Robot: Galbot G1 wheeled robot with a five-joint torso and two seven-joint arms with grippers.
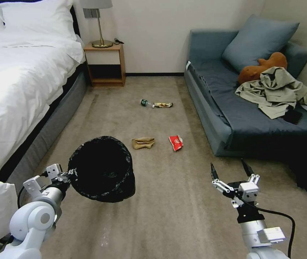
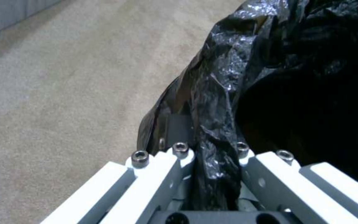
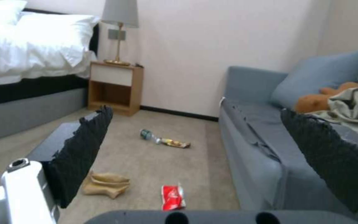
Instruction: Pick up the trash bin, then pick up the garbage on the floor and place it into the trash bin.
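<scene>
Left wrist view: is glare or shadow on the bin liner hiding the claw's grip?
Left wrist view: the black liner of the trash bin shows small glossy highlights, its inside reads pure black, yet the fold pinched in the left claw is clear. Head view: the trash bin's mouth is likewise featureless black. Right wrist view: the right claw's pads are soft and close.

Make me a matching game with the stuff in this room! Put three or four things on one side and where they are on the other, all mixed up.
Things:
1. trash bin
2. red snack packet
3. brown plush toy
4. lamp

Places:
A. on the wooden nightstand
B. on the carpet near the sofa, beside the crumpled brown paper bag
C. held up off the floor, rim pinched in the left gripper
D. on the sofa, against the beige clothing heap

Pairs: 1-C, 2-B, 3-D, 4-A
</scene>
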